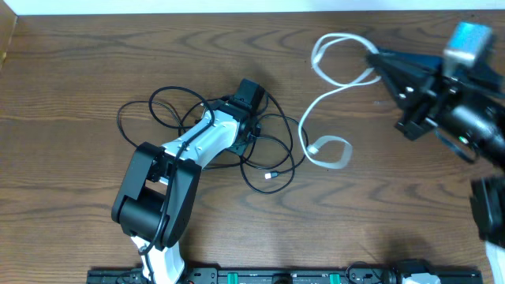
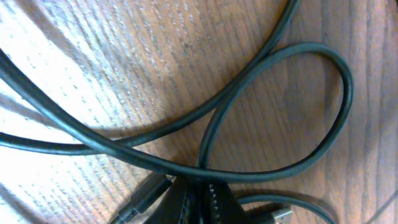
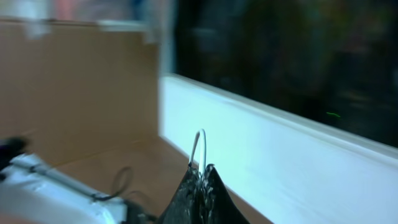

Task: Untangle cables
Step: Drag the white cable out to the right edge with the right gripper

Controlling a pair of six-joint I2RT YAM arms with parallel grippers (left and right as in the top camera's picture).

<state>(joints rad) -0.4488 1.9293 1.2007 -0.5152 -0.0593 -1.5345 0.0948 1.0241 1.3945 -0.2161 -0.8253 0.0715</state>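
Two grips on: left fingers [image 2: 183, 208] pinched shut on black cable [image 2: 345, 93] mid-counter [image 1: 79, 63], right fingers [image 3: 186, 199] clamp white cable [image 1: 348, 151] far right. Pull apart slow, w/ eyes on snagging loops.

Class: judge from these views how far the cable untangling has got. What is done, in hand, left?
Done: the white cable lies mostly right of the black cables, though its lower bend may touch their outer loop. In hand: the right fingers are shut on the white cable, the left fingers on a black crossing. Left: the black loops cross each other in one pile.
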